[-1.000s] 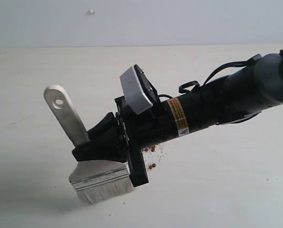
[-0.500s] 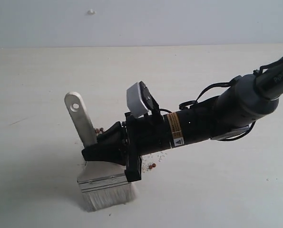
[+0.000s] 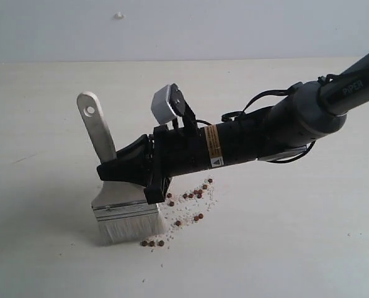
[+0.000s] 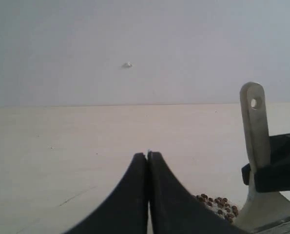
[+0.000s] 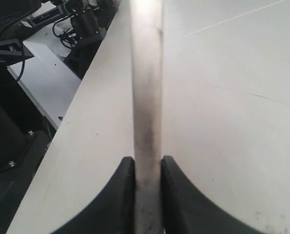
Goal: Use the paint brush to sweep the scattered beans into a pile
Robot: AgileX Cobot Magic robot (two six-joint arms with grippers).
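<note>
Right jaws pinched paint brush (image 3: 119, 194) low on handle, just above metal band (image 3: 125, 211) — short grip, I judged, for stiff controlled strokes. Bristles (image 3: 129, 230) down on worktop (image 3: 283, 242), handle tilted up. Beans (image 3: 193, 197) loose just beside bristles, not yet one pile. Left jaws pressed together, empty — idle, apart from brush.

"PiPER" on right arm (image 3: 351, 90); orange warning label (image 3: 214, 148) unreadable.

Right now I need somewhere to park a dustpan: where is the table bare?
Bare table left of the paint brush, behind the right arm toward the wall, and right of the beans. Crowded: beans beside the brush, by the right gripper.
</note>
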